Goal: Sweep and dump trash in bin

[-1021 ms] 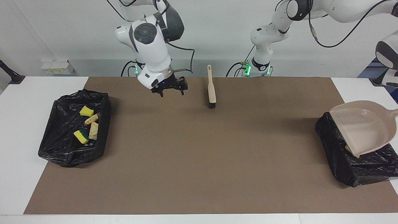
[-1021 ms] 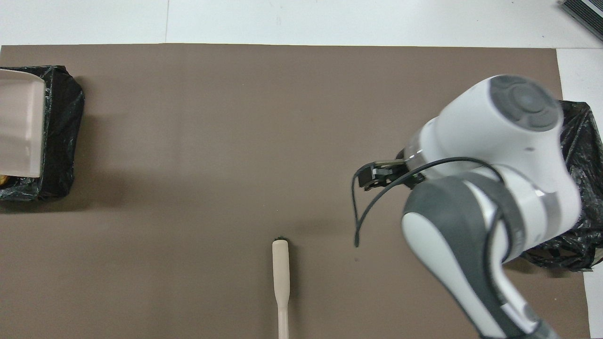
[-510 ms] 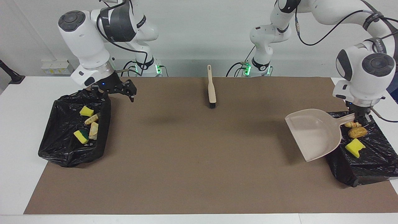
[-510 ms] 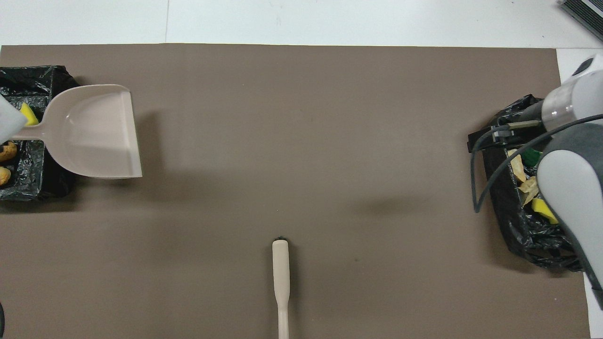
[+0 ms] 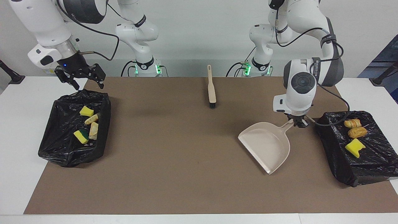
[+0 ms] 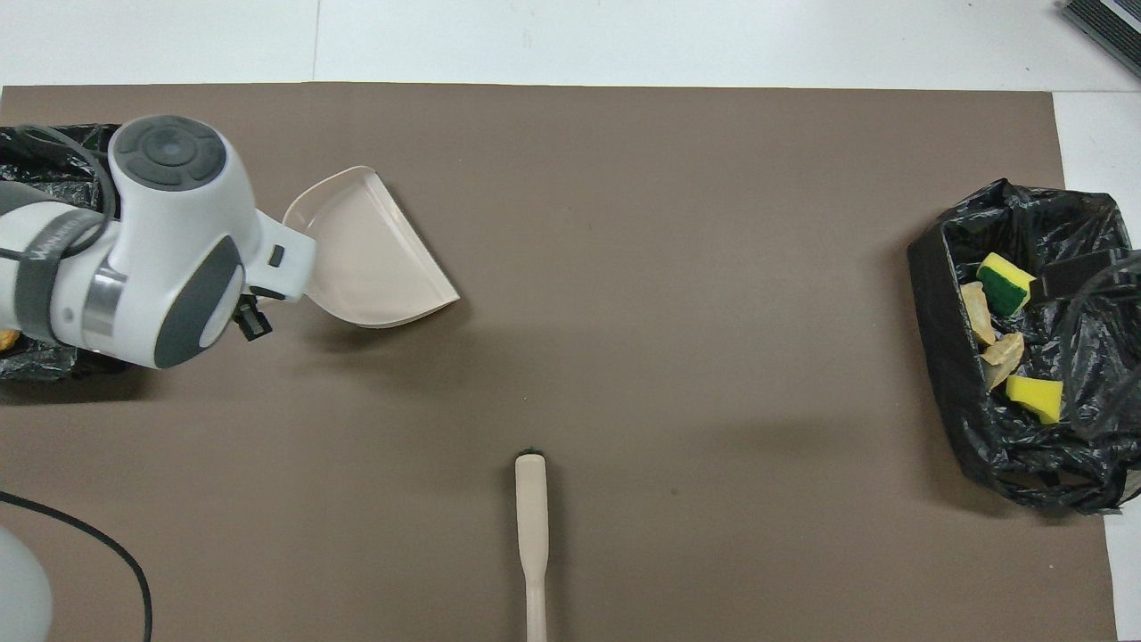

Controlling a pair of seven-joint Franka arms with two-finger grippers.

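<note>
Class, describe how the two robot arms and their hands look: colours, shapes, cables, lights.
Both arms are glossy white rounded segments with dark grey joint caps. Black cables loop along them. Green lights glow at the bases. The left hand and right hand are small and black.

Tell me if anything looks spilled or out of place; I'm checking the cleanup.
Nothing spilled: the mat is bare of scraps. Trash lies in both bins. The left gripper holds the dustpan tilted over the mat; the brush lies straight.
</note>
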